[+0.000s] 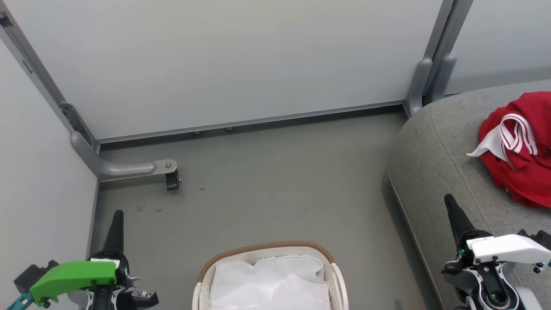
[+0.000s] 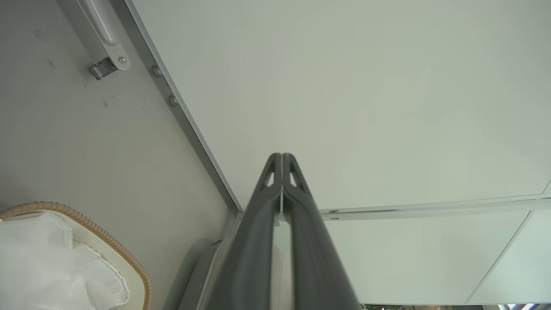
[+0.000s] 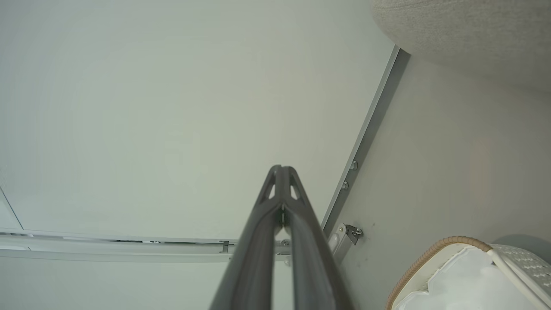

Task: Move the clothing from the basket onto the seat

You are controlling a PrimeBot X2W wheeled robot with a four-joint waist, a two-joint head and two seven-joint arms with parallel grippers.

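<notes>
My left gripper point(image 1: 116, 224) is hanging above the floor point(image 1: 280, 172), pinched shut and holding nothing. In the middle, the basket point(image 1: 267, 248) is sitting on the floor with its white liner point(image 1: 271, 280) inside. My right gripper point(image 1: 454, 213) is closed tight too, holding nothing, near the seat point(image 1: 434, 163). The red clothing point(image 1: 527, 172) is lying on the seat.

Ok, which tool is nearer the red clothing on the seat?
Right. The right tool is by the seat, just below-left of the red clothing in the head view. The left tool is left of the basket, by the left wall.
</notes>
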